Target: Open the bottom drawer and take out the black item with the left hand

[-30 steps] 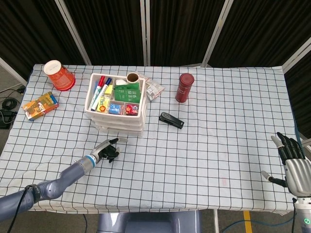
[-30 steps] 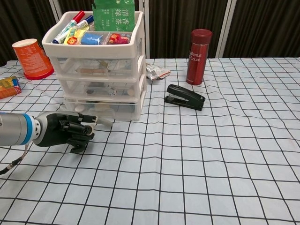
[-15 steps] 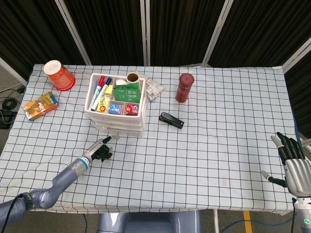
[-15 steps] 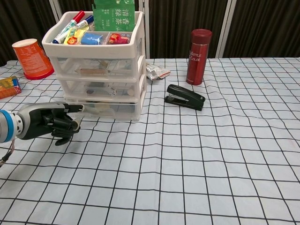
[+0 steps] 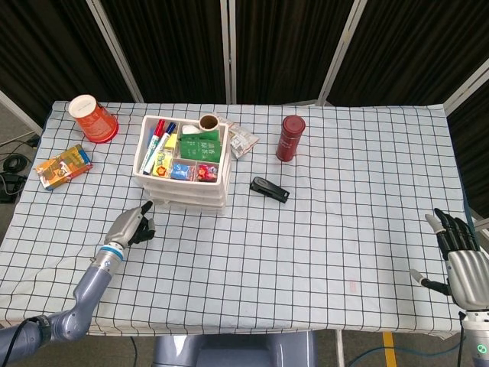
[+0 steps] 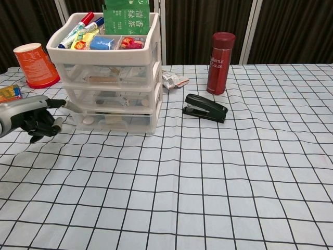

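Note:
The white three-drawer unit (image 5: 183,172) (image 6: 112,78) stands at the back left, with pens and packets in its top tray. Its bottom drawer (image 6: 115,122) is closed; through the clear front I make out only pale shapes. My left hand (image 5: 131,227) (image 6: 30,119) hovers low over the cloth, left of the unit's front corner. Its fingers are curled in on nothing, and one finger (image 6: 61,104) reaches toward the unit's left side without touching the drawer front. My right hand (image 5: 461,256) hangs at the table's near right edge with fingers spread, holding nothing.
A black stapler (image 5: 269,189) (image 6: 204,108) lies right of the unit, a red bottle (image 5: 290,138) (image 6: 220,55) behind it. A red cup (image 5: 93,118) (image 6: 35,65) and a snack box (image 5: 63,166) sit at the far left. A foil packet (image 5: 243,141) lies behind the unit.
My left hand has slid left along the table, from in front of the bottom drawer to beside the unit's left corner. The drawer stays closed. The right hand has not moved.

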